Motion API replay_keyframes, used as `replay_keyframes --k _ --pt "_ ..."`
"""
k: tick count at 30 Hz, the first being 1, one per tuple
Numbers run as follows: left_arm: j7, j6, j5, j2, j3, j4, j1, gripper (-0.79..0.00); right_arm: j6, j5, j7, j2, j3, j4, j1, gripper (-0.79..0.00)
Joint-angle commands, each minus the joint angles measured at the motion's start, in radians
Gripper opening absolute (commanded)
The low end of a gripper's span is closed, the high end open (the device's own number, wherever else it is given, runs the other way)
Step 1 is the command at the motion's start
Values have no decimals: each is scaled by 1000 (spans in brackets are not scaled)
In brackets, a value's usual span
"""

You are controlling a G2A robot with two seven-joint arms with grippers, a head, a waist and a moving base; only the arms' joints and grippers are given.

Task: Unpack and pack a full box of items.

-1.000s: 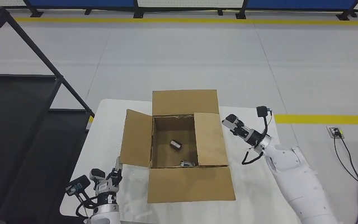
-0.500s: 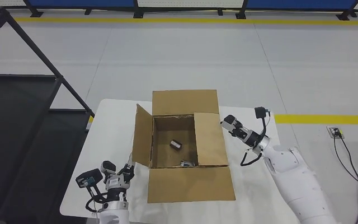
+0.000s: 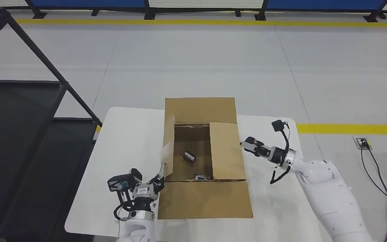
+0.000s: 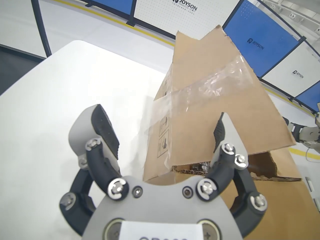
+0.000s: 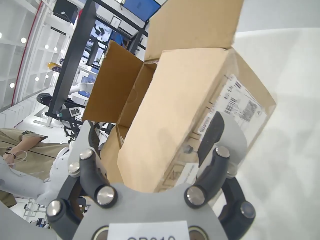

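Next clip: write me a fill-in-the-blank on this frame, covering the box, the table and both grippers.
1. The left gripper and the right gripper are both ___.
2. The cardboard box stands on a ___ table.
3. Through the box's opening, ___ small things show on its floor: a dark item and a second item by the near wall.

Missing words: open; white; two.
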Motion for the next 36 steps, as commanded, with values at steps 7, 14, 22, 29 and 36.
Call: replay_keyframes --k 7,14,22,29,36 --pt "-20 9 22 -5 26 37 -31 0 -1 3 -16 0 3 -2 -2 0" --pt "-24 12 41 -6 26 50 -34 0 32 25 80 2 -32 -47 -22 0" --pt "-36 -6 42 -4 -6 57 -32 0 10 74 190 5 -67 -53 -8 0" --pt "-52 -55 84 6 -50 68 2 0 -22 102 258 3 -118 -76 -5 0" --pt "-70 -111 104 15 -86 77 22 0 -48 98 208 3 -132 -70 10 0"
